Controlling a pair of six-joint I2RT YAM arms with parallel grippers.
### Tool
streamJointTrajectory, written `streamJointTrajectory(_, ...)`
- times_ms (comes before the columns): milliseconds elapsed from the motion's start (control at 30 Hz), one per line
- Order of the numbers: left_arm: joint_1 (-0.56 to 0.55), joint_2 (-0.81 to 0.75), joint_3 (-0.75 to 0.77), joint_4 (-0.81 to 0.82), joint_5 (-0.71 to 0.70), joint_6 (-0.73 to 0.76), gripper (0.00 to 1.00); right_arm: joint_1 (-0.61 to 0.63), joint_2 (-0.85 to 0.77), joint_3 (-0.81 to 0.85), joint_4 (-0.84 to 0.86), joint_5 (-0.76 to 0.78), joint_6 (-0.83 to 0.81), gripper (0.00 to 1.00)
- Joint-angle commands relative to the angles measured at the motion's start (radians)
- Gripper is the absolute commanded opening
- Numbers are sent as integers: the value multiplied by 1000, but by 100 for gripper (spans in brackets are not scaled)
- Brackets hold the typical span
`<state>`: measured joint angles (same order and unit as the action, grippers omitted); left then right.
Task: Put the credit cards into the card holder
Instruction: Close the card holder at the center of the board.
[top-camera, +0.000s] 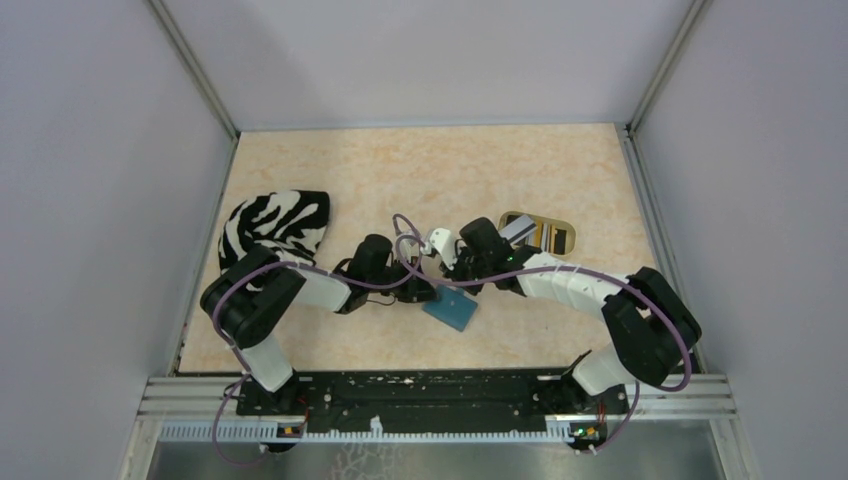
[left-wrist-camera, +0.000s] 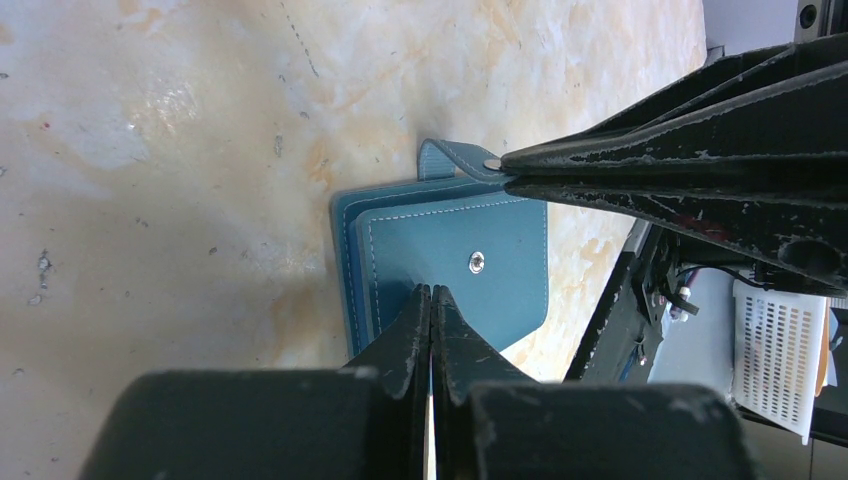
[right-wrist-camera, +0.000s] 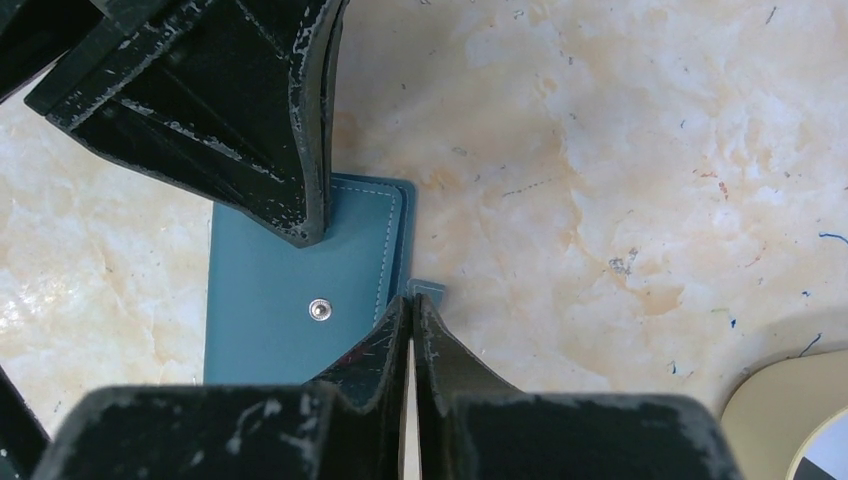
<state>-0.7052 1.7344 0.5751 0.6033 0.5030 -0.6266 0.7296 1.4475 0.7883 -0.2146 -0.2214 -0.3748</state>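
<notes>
The holder (left-wrist-camera: 450, 255) lay shut and flat on the table (top-camera: 400, 180), between the two arms and near the front edge, its cover up and the snap stud (left-wrist-camera: 477, 262) bare. Its tab (left-wrist-camera: 455, 158) stuck out loose past one edge, so the snap was already undone.

The right gripper (left-wrist-camera: 505, 165) had its fingers clamped together on that tab, right at the snap end. The left gripper (right-wrist-camera: 310, 235) had its fingers pressed together too, but nothing was between them. Its tips sat on the cover near a corner, as if pinning the holder down, though whether they truly bore on it I could not tell.

The cards (top-camera: 540, 232) were well apart from all this, lying in the beige tray (top-camera: 575, 236) behind the right arm. A grey one and gold and dark ones showed there, too small to count. A zebra-striped cloth (top-camera: 275, 228) sat at the far left, clear of the work.

By my reading the task had barely begun. The tab was free, but the cover was not yet lifted and no card was in the holder, as far as the views showed. Left to do: fold the holder open, keep it open, then fetch each card from the tray and slide it in – nearly everything, in short.
</notes>
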Motion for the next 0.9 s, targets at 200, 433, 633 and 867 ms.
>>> streamJointTrajectory(200,-2,6,-14,-31,-34,36,0,-64,-52,37,-46,-167,-10,0)
streamJointTrajectory(433,-3,8,-14,-28,-24,39,0,-64,-31,1,-40,-283,16,0)
streamJointTrajectory(633,-3,6,-14,-27,-23,42,0,-63,-7,-20,-67,-311,-1,0)
streamJointTrajectory(867,-3,7,-14,-25,-17,42,0,-35,2,-60,5,-266,30,0)
